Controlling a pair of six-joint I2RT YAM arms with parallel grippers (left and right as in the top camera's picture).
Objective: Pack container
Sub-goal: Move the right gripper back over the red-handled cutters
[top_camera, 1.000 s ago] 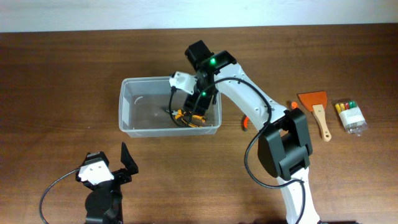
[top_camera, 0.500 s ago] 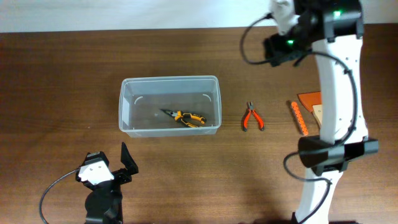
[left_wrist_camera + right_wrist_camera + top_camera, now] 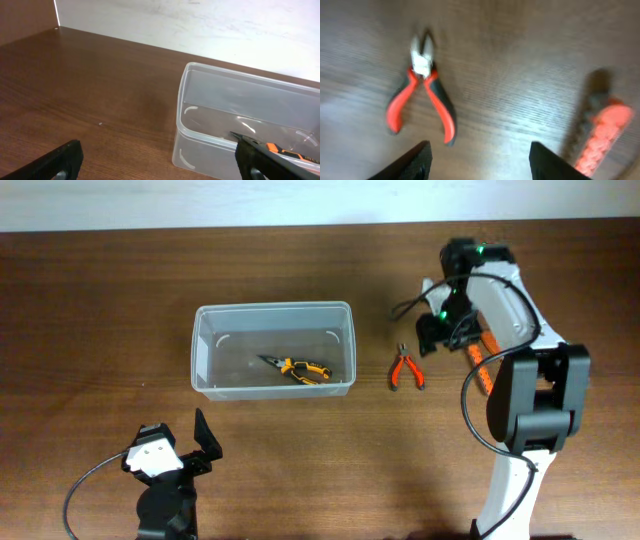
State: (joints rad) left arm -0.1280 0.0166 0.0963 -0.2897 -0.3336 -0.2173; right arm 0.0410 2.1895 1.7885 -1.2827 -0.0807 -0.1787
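Note:
The clear plastic container (image 3: 272,348) sits left of centre and holds yellow-and-black pliers (image 3: 296,368); it also shows in the left wrist view (image 3: 240,120), with the pliers (image 3: 280,150) inside. Red-handled pliers (image 3: 405,369) lie on the table right of the container and show in the right wrist view (image 3: 422,95). My right gripper (image 3: 440,338) is open and empty, hovering just right of the red pliers, with bare table between its fingers (image 3: 480,162). My left gripper (image 3: 200,442) is open and empty near the front edge (image 3: 160,165).
An orange ridged tool (image 3: 480,370) lies right of the red pliers, partly under my right arm, and shows in the right wrist view (image 3: 602,135). The table (image 3: 100,300) is dark brown wood with a white wall behind.
My right arm left the container, swung high to the back right, and has now come down beside the red pliers. The yellow pliers stay in the container. The left arm has not moved.

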